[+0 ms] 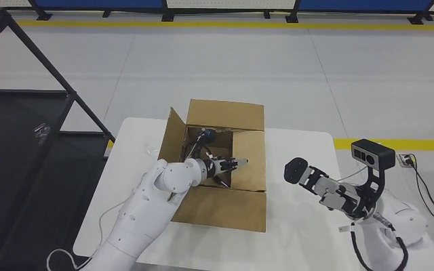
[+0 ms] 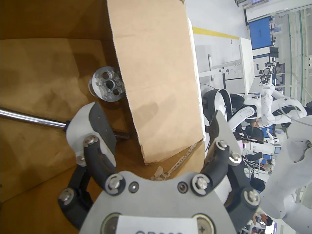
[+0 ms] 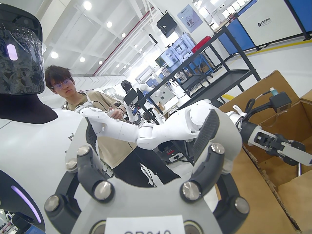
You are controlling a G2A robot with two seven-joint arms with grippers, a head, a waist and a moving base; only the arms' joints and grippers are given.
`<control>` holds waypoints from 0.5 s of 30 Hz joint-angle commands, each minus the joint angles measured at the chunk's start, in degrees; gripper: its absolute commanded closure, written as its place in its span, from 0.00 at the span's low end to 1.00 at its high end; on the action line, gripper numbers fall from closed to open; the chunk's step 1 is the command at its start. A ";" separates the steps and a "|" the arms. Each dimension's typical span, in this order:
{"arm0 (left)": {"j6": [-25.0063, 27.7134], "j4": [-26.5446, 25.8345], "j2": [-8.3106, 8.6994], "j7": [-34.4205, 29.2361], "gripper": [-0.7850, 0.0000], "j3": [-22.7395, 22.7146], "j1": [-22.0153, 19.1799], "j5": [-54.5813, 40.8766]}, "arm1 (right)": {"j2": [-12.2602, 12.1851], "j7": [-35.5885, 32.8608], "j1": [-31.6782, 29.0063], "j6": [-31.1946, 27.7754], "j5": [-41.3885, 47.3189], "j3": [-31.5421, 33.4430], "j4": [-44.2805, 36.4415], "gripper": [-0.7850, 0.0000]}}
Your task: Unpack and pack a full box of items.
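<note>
Both claws spread and empty, the left one inside the open box.
Box (image 1: 227, 203) sits mid-table (image 1: 298, 237) with its flaps open. Left gripper (image 2: 158, 127) is in the opening near its 3 o'clock edge, jaws wide apart and holding nothing, with an inner flap (image 2: 156, 74) standing between them. On the box floor a metal wheel (image 2: 107, 83) lies against that flap, and a metal rod (image 2: 31, 119) lies just beside one finger. Right gripper (image 3: 148, 135) is at 3 o'clock of the box, apart from it, jaws spread and empty.
</note>
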State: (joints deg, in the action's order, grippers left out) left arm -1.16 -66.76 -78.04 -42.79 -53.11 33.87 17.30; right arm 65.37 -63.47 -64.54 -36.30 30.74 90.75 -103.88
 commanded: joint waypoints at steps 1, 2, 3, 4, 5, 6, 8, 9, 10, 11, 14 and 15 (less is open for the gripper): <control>0.55 1.60 -0.40 0.09 0.00 0.79 -0.72 -0.52 | -0.10 0.04 -0.05 -0.05 0.17 0.07 0.06 0.00; 0.79 2.36 -0.63 0.29 0.00 1.17 -1.05 -0.83 | -0.16 -0.05 -0.03 0.00 0.06 0.08 0.08 0.00; 1.16 3.08 -0.85 0.39 0.00 1.57 -1.36 -1.16 | -0.23 0.03 0.04 0.13 -0.10 0.13 0.19 0.00; 1.50 3.72 -1.08 0.57 0.00 1.92 -1.66 -1.51 | -0.30 0.25 0.16 0.35 -0.59 0.27 0.30 0.00; 1.94 4.19 -1.31 0.73 0.00 2.27 -1.88 -2.00 | -0.36 0.52 0.27 0.68 -1.20 0.35 0.38 0.00; 2.27 4.76 -1.52 0.81 0.00 2.62 -2.10 -2.27 | -0.43 0.95 0.40 1.07 -1.92 0.44 0.45 0.00; 2.83 5.83 -1.93 1.30 0.00 3.27 -2.45 -2.71 | -0.54 2.18 0.62 2.17 -3.75 0.54 0.60 0.00; 3.16 6.36 -2.14 1.45 0.00 3.63 -2.60 -2.88 | -0.59 2.94 0.76 2.96 -4.77 0.54 0.65 0.00; 3.46 6.88 -2.34 1.68 0.00 3.93 -2.74 -3.11 | -0.63 3.88 0.88 3.79 -5.86 0.58 0.75 0.00; 3.84 7.37 -2.54 1.89 0.00 4.20 -2.88 -3.39 | -0.67 4.97 1.00 4.74 -6.96 0.61 0.83 0.00; 5.49 8.79 -3.12 2.35 0.00 4.74 -3.15 -4.85 | -0.74 7.80 1.32 6.68 -9.22 0.55 0.67 0.00; 6.11 9.32 -3.29 2.32 0.00 4.86 -3.24 -5.44 | -0.78 8.24 1.42 6.98 -9.60 0.49 0.60 0.00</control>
State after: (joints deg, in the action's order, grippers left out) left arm 4.40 -57.89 -81.20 -40.48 -48.34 30.69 12.39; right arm 64.61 -55.59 -63.19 -29.56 21.41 91.29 -103.22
